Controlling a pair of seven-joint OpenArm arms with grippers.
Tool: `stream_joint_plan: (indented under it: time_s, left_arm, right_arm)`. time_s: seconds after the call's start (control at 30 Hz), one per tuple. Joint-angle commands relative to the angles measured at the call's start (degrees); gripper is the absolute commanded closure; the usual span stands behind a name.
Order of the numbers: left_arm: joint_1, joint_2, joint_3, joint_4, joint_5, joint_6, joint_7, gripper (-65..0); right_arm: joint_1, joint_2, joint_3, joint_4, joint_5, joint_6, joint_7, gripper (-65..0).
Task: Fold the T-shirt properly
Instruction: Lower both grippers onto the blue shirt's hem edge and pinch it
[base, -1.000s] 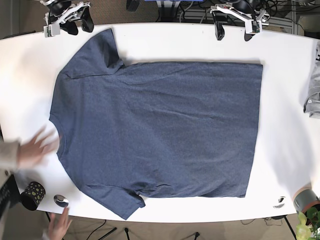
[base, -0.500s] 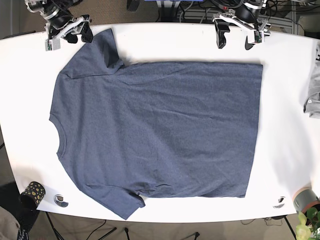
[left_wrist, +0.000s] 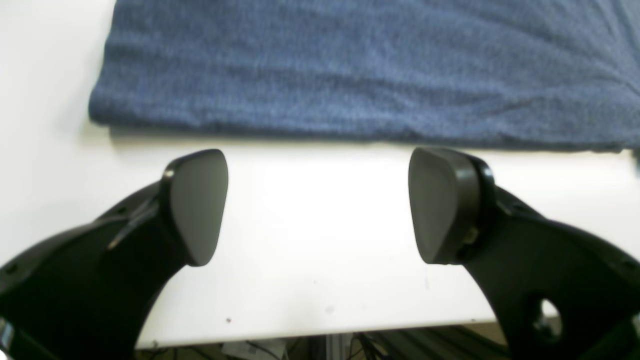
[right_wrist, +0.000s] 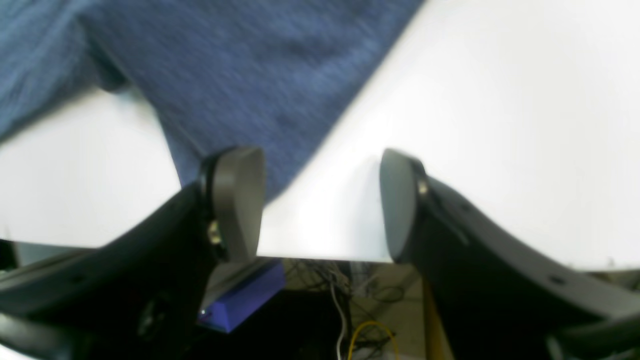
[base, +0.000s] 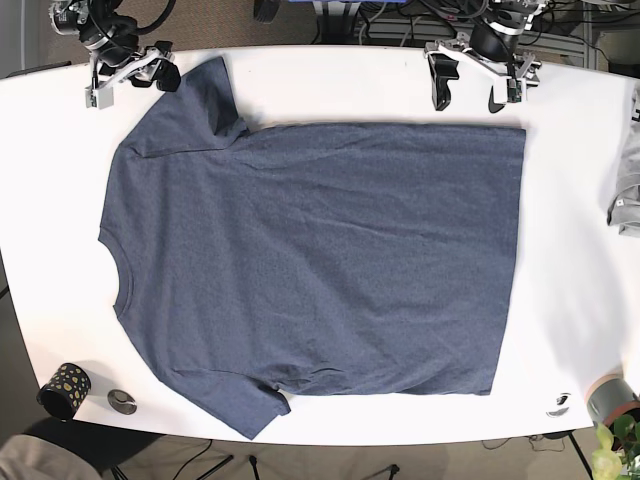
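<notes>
both arms shifted slightly since earlier. left gripper (left_wrist: 318, 205) jaws wide & right gripper (right_wrist: 320, 200) jaws part open, holding nothing. t-shirt (base: 310, 260) flat on tabletop (base: 570, 260), grippers at 12 o'clock edge.

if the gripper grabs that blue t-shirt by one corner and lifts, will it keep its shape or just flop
Probably flop. The T-shirt lies flat with soft wrinkles, so it looks like thin knit that would drape from whichever corner is held. It likely weighs little. On the smooth white table the trailing cloth would probably drag and bunch.
</notes>
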Motion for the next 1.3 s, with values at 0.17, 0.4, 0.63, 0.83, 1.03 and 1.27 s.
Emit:
stream_joint_plan:
  time_s: [0.17,0.4,0.63,0.83,1.03,1.27]
  left_arm:
    - [-1.44,-0.01,-0.1,0.85,-0.21,-0.1,-0.72,-52.4]
    - [-3.02,-0.01,-0.19,0.85,-0.21,-0.1,-0.72,-52.4]
    - [-4.08,-0.8,-1.77,1.12,-0.56,-0.1,-0.72,-52.4]
    - [-5.4,-0.71,-4.67,1.12,-0.65,-0.01,-0.72,-52.4]
    - [-6.89,-0.8,-7.22,1.12,-0.74,-0.01,3.14,-51.9]
    - [-9.88,0.08,-12.41,-0.47,-6.98,-0.19,8.95,-51.0]
  right_arm:
    - [0.7,-0.71,-0.04,-1.59,0.46,0.34,-0.84,-35.7]
    - [-0.61,-2.21,-3.38,-1.5,0.46,0.34,-2.07,-35.7]
    - [-1.49,-4.84,-6.2,1.84,0.2,0.34,-2.07,-35.7]
    - [0.09,-4.76,-6.37,1.66,0.2,0.34,-2.16,-33.6]
    - [0.35,-4.67,-6.46,2.01,0.11,0.34,-2.16,-4.9]
    - [0.35,-3.44,-6.46,2.98,0.11,0.34,-2.16,0.0]
